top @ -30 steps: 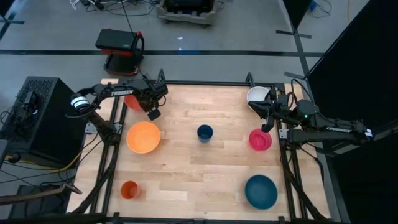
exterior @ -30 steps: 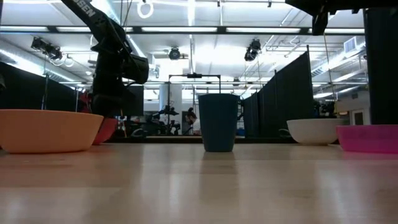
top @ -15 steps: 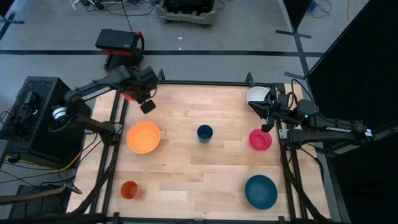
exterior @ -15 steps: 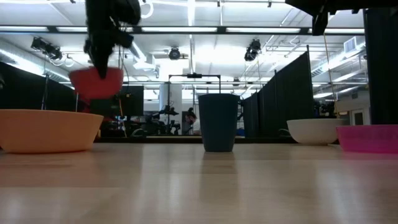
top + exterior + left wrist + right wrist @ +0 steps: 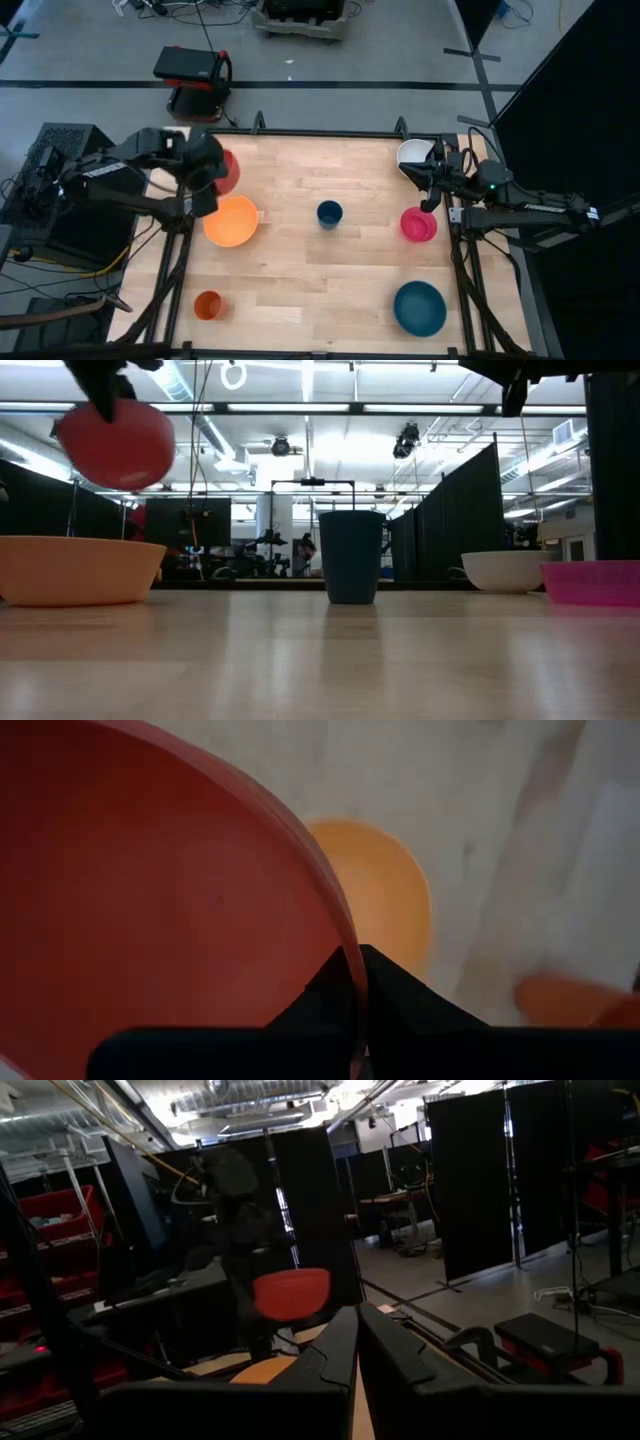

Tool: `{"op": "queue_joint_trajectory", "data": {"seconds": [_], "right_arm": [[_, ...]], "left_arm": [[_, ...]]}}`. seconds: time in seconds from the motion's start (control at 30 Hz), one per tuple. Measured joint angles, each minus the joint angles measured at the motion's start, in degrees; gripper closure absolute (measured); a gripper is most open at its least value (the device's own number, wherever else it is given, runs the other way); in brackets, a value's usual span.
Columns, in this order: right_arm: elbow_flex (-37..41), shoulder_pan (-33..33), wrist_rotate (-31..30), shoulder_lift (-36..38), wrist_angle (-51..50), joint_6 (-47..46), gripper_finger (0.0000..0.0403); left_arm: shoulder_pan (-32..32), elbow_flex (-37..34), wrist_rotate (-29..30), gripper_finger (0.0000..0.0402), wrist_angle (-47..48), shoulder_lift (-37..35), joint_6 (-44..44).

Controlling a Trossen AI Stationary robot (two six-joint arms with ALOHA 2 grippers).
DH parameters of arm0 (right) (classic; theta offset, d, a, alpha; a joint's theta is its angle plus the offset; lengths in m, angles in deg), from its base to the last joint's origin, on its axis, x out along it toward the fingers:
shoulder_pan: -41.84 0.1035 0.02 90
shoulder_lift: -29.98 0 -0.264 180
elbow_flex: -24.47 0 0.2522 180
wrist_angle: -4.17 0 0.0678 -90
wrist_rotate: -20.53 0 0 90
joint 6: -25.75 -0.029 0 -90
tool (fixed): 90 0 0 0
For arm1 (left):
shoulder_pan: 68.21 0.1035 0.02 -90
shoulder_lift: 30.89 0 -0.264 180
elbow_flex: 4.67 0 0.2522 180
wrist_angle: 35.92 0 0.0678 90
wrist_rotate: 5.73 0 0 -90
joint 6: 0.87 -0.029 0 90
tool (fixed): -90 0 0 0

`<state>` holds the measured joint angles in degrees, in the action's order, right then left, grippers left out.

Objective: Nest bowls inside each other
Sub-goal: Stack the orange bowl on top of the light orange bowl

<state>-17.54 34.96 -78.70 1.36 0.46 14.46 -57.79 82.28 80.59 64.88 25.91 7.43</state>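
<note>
At the upper left of the high view: the left pincer (image 5: 205, 172) is gripping the rim of the red-orange bowl (image 5: 226, 170), holding it in the air beside the table's (image 5: 300, 260) left edge.
Writing: white lettering is showing on both arms, too small to read.
Left arm pose: it is reaching in from the left of the frame, bent over the table's left rail, with the pincer just above the yellow-orange bowl (image 5: 231, 220).
Left wrist view: the two dark fingers (image 5: 335, 990) are pinching the red-orange bowl's wall, and the yellow-orange bowl is lying beyond it on the table.
Low view: the red-orange bowl is hanging tilted at the upper left, clear above the yellow-orange bowl standing on the table.
Change: a second ago the bowl was sitting on the table at the far left corner; it is now lifted and is moving toward the yellow-orange bowl, the arm having swung back leftward.
Right arm pose: it is waiting at the right edge of the high view, stretched across the rail, its pincer (image 5: 432, 200) clenched on nothing between the white bowl (image 5: 413, 153) and the magenta-pink bowl (image 5: 418, 224); it is staying where it was.
Teal bowl (image 5: 419, 307): sitting at the lower right of the table.
Dark-blue cup (image 5: 329, 213): standing at the table's middle.
Orange cup (image 5: 208, 304): standing at the lower left.
</note>
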Motion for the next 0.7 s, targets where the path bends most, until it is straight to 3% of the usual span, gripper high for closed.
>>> {"op": "queue_joint_trajectory", "data": {"seconds": [0.23, 0.7], "right_arm": [[0.0, 0.0, -1.2, 0.0, 0.0, 0.0, 0.0403], [0.0, 0.0, -1.3, 0.0, 0.0, -0.5, 0.0403]], "left_arm": [[-12.2, -0.6, 4.7, 0.0402, 0.1, 3.5, 1.5], [-28.1, -12.3, 10.5, 0.0402, -8.5, 3.7, 10.0]]}}
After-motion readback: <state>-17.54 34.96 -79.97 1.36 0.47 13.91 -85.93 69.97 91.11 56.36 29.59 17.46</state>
